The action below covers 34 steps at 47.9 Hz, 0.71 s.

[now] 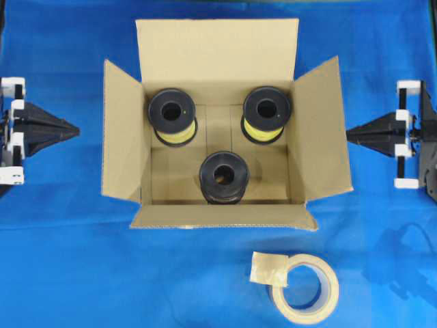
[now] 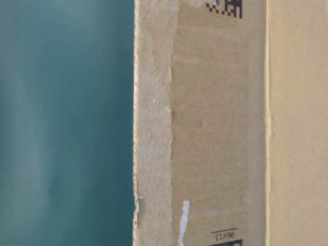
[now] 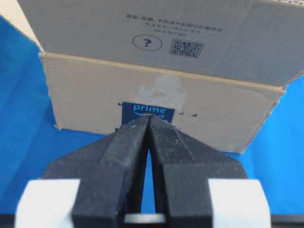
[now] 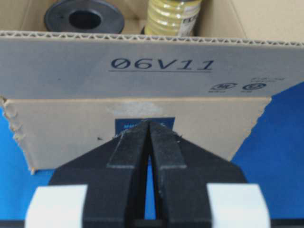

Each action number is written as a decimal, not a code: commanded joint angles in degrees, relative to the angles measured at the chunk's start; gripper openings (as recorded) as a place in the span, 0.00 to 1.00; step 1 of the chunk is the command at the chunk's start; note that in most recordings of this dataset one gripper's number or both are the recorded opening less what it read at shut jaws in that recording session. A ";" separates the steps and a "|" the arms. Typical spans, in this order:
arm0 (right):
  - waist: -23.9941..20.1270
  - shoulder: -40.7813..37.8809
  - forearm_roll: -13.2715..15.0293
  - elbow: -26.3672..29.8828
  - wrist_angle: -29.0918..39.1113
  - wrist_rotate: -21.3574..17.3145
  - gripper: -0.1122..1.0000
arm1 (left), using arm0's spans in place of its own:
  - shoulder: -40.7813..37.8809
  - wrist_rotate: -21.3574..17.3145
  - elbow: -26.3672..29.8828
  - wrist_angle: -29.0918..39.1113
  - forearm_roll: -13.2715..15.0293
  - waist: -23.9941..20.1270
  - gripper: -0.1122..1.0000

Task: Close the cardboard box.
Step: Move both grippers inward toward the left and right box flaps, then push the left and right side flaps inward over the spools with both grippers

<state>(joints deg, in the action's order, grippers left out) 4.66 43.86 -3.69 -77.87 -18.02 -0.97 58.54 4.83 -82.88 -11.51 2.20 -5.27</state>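
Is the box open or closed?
Open. All four flaps of the box stand out, and three spools show inside.

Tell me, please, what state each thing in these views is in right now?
box: open, all four flaps folded outward.
spools: three, upright inside the box.
tape roll: flat on the cloth in front of the box, end peeled up.
left gripper: jaws shut, empty, clear of the box.
right gripper: jaws shut, empty, clear of the box.

- cardboard box (image 1: pixel 218 72): plain brown (black square code, dark blue label)
- three spools (image 1: pixel 173 113): black flanges, yellow winding seen on two
- tape roll (image 1: pixel 311 287): beige
- cloth (image 1: pixel 68 273): bright blue
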 commanded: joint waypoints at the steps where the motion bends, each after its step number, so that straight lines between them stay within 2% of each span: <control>1: 0.00 -1.49 -0.09 0.79 -2.90 0.00 0.10 | -2.29 0.09 0.53 -5.01 0.09 0.35 0.10; 9: 0.09 -4.92 0.09 2.72 -5.98 0.09 0.10 | -6.94 -0.70 1.85 -11.69 -0.09 0.35 0.10; 15: 0.09 -8.79 0.18 5.63 -6.50 0.44 0.10 | -13.62 -1.23 4.92 -14.85 -0.26 0.35 0.10; 34: 0.09 -18.98 0.97 16.26 -6.77 0.88 0.10 | -32.70 -3.96 17.75 -17.23 -0.26 0.35 0.10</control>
<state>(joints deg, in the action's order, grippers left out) 4.66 26.19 -2.99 -64.16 -23.82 -0.18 28.21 1.05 -68.20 -27.51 2.11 -5.01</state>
